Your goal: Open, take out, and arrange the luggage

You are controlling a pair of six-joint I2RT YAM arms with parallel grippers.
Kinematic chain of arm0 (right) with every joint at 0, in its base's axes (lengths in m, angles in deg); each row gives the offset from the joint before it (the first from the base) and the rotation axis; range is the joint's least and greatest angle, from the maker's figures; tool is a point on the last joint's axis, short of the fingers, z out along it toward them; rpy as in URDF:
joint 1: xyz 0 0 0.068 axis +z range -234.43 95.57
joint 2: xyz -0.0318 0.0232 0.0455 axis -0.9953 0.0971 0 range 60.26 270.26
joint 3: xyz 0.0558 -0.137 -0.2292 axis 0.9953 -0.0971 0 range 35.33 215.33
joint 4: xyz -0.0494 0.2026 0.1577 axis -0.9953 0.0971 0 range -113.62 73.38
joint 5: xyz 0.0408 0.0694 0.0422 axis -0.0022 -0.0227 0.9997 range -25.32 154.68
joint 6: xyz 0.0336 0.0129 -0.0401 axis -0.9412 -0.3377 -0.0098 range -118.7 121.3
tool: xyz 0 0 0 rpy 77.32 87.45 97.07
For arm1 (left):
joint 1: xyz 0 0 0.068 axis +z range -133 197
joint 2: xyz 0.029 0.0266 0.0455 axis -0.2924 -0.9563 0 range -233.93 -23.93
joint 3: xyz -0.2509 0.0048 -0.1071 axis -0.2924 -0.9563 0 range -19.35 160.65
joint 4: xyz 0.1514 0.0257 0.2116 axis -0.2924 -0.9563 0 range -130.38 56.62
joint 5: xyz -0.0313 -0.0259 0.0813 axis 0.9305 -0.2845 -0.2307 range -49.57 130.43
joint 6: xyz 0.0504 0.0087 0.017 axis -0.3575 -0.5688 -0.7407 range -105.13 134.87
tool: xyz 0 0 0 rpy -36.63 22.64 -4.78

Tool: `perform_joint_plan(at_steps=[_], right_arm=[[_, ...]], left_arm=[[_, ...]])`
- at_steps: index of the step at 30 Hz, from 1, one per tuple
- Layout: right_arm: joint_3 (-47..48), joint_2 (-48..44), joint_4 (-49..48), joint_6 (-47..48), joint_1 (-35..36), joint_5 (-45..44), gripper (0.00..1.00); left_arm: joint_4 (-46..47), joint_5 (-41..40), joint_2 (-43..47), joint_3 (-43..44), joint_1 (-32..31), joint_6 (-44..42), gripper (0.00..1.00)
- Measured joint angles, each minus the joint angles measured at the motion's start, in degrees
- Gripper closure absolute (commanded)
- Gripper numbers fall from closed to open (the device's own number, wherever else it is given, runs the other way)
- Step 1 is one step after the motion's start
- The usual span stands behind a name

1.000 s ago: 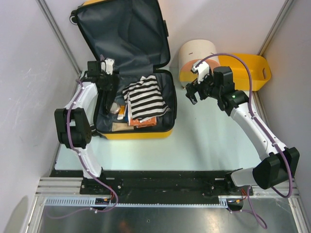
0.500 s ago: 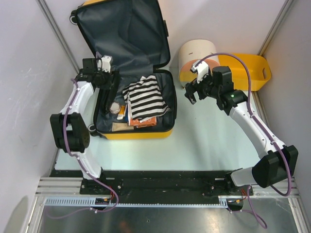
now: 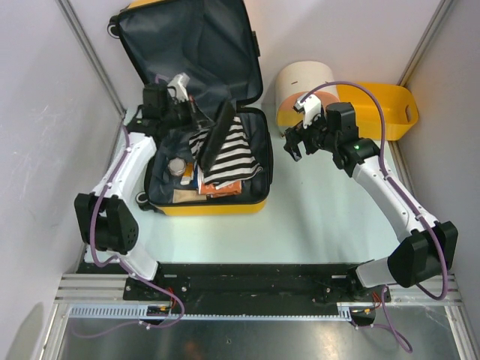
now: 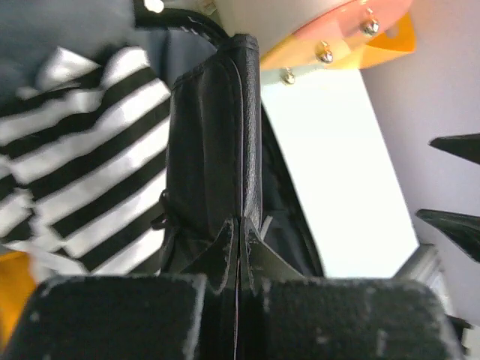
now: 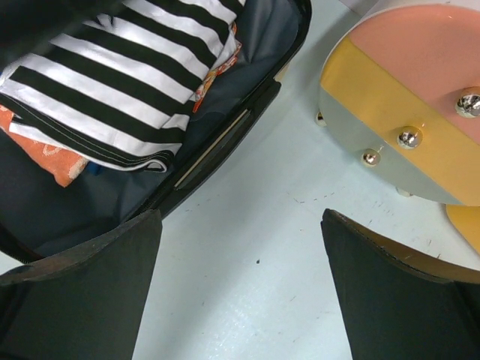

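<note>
one black flap [image 4: 214, 135] in the left hand [image 4: 238, 289] hides part of luggage [image 3: 217, 205].

No legible text, labels, brand marks, numbers or signs in any of the three views.

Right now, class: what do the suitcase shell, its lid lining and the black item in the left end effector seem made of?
Luggage shell: smooth yellow, likely hard plastic. Lid lining: matte dark grey, creased, probably woven fabric. Black item pinched by the left end effector: fine grain and a seamed edge, possibly faux leather.
</note>
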Motion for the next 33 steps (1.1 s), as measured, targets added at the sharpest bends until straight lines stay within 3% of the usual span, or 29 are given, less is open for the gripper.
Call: perform_joint_plan(at_steps=[8,14,16,17,18,20,25,26,33], right_arm=[[0.00,0.00,0.00,-0.02,-0.04,-0.42,0.08],[0.00,0.02,0.00,0.22,-0.04,-0.42,0.07],[0.00,0.02,0.00,0.46,-0.04,-0.44,0.07],[0.00,0.07,0.00,0.63,-0.04,-0.44,0.07],[0.00,0.11,0.00,0.68,-0.04,-0.48,0.07],[0.00,0.24,-0.02,0.79,-0.07,-0.79,0.07],[0.00,0.76,-1.27,-0.22,-1.38,-2.71,0.07],[0.00,0.81,-1.53,-0.87,-2.08,-2.99,0.07],[0.00,2.21,-3.19,-8.48,-9.03,-3.56,0.09]], left_arm=[[13.99,-4.28,0.20,-9.99,-10.67,19.91,1.00],[27.10,-5.88,-3.21,-13.88,-14.29,31.04,1.00],[29.49,-6.93,-5.09,-15.67,-14.38,33.53,0.85],[30.40,-7.10,-6.14,-16.72,-14.29,34.53,0.71],[30.71,-7.26,-6.67,-17.31,-14.25,34.75,0.45],[31.15,-8.09,-7.21,-18.75,-13.99,34.80,0.25],[30.47,-8.41,-6.78,-20.20,-11.93,32.48,0.13],[29.64,-8.39,-6.23,-20.20,-11.41,30.75,0.01],[20.46,-8.70,4.96,-18.58,-6.64,15.30,0.00]])
